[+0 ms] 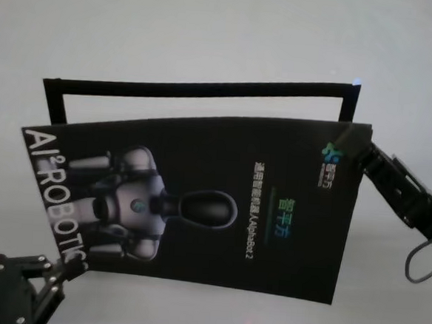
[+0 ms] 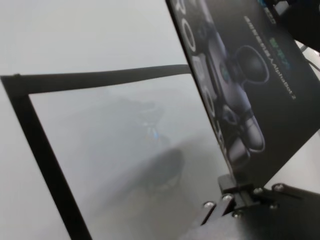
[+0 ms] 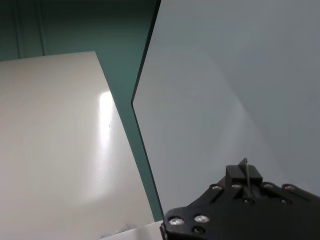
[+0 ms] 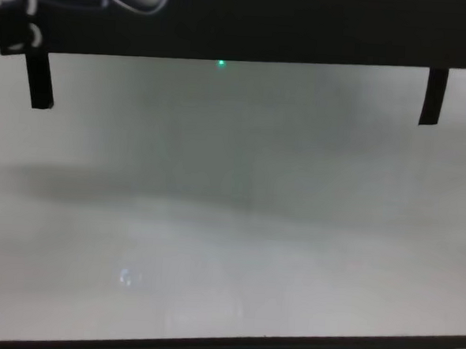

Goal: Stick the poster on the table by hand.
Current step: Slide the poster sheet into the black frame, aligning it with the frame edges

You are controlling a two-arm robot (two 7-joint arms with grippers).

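Right now you are carrying the poster (image 1: 198, 205), both the left end effector (image 1: 71, 270) and the right end effector (image 1: 358, 159) clamped on its opposite corners; next, lower it flat inside the black tape outline (image 1: 199, 89) on the bench (image 1: 210, 28) beneath them.

One poster (image 1: 220, 207), one table (image 1: 210, 35), one black tape outline (image 1: 199, 89) of three strips. Two grippers: the left gripper (image 1: 75, 269), the right gripper (image 1: 359, 156), each clamped on a poster edge.

Soft, even overhead light — we see no hard glare on the table (image 1: 210, 35) from the head view. Under the lifted poster (image 2: 260, 75) a diffuse shadow falls in the left wrist view, its middle hazy. The right wrist view shows one bright reflection streak — the chest view is dim, with a small green glint.
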